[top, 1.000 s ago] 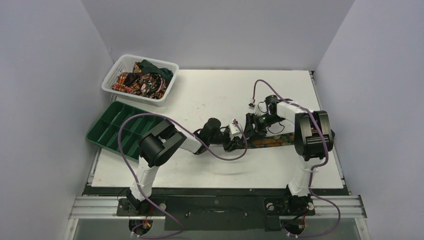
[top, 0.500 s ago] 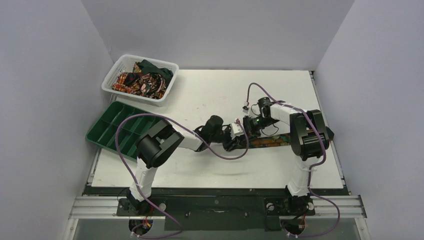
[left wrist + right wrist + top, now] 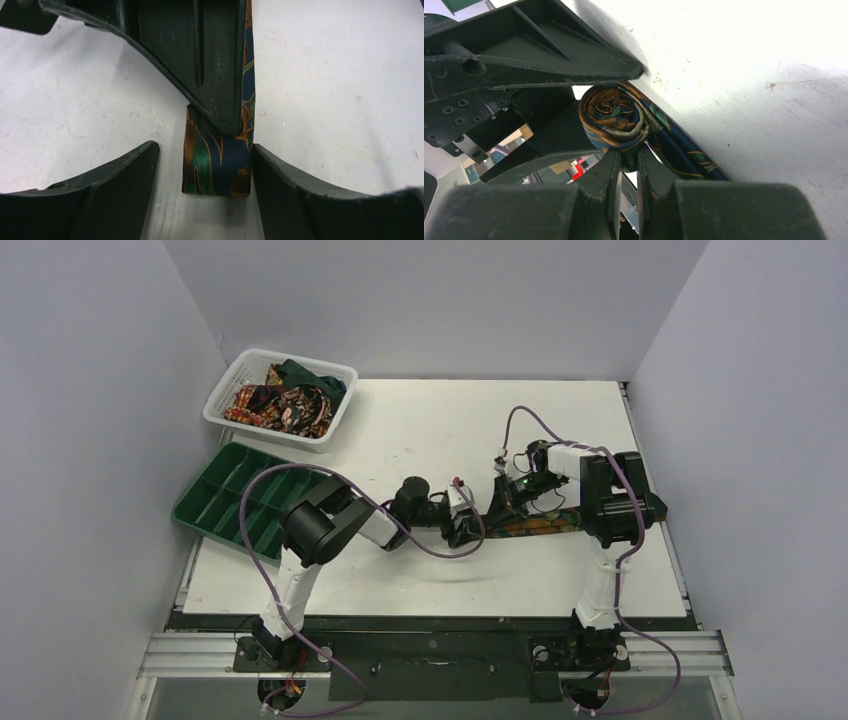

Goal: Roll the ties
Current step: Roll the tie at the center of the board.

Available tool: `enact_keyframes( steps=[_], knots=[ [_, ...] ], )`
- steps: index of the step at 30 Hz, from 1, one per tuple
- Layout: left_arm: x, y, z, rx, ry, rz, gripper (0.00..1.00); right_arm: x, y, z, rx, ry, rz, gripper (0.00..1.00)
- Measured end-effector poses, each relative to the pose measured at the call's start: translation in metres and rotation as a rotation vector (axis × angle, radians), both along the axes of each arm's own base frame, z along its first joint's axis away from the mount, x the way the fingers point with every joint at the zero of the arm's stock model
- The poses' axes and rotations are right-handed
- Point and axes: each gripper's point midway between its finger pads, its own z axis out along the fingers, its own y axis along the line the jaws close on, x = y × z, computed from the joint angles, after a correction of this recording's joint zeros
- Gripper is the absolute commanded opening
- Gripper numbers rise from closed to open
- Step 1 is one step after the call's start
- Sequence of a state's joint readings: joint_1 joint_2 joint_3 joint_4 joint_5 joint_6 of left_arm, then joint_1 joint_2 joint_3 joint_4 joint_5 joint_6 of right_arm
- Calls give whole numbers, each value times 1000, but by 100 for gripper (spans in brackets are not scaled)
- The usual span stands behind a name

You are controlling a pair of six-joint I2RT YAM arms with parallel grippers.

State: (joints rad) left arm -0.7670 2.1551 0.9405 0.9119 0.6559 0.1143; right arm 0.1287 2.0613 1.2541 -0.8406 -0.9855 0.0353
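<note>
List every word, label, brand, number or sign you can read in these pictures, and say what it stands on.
No text can be read in any view.
The tie bears only a swirling pattern, no lettering.
The green tray and white basket show no label.
Any marking on the arms is too small to tell.

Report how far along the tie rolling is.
Done: no roll shows in the green tray. In hand: one tie, part coiled, pinched by the right gripper, left gripper open around it; its tail lies flat. Left: finishing it, plus the ties heaped in the basket.
</note>
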Motion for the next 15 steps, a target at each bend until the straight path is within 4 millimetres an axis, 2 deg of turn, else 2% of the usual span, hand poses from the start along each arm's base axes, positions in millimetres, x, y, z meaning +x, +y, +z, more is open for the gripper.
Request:
enact_keyframes(
  steps=[1, 4, 5, 7, 8, 9, 10, 12, 15],
  knots=[
    [1, -4, 1, -16, 0, -4, 63, 0, -1, 0, -2, 7, -3, 0],
    [1, -15, 1, -51, 6, -10, 46, 0, -1, 0, -4, 23, -5, 0],
    [1, -18, 1, -59, 6, -14, 35, 0, -2, 0, -6, 27, -6, 0],
    [-3, -24, 1, -67, 13, -30, 25, 1, -2, 0, -8, 26, -6, 9],
    [-5, -25, 0, -65, 11, -33, 23, 1, -3, 0, -12, 27, -6, 21],
    [-5, -26, 0, -61, 7, -35, 23, 0, -3, 0, -15, 30, -6, 26],
    [-5, -25, -1, -54, 6, -33, 24, 1, -4, 0, -18, 28, -7, 40],
    [-4, -24, -2, -37, 10, -27, 26, 1, -9, -2, -52, 14, -6, 52],
    [-5, -19, -1, 17, 14, -14, 30, 5, -10, 8, -70, -32, -14, 54]
  ],
)
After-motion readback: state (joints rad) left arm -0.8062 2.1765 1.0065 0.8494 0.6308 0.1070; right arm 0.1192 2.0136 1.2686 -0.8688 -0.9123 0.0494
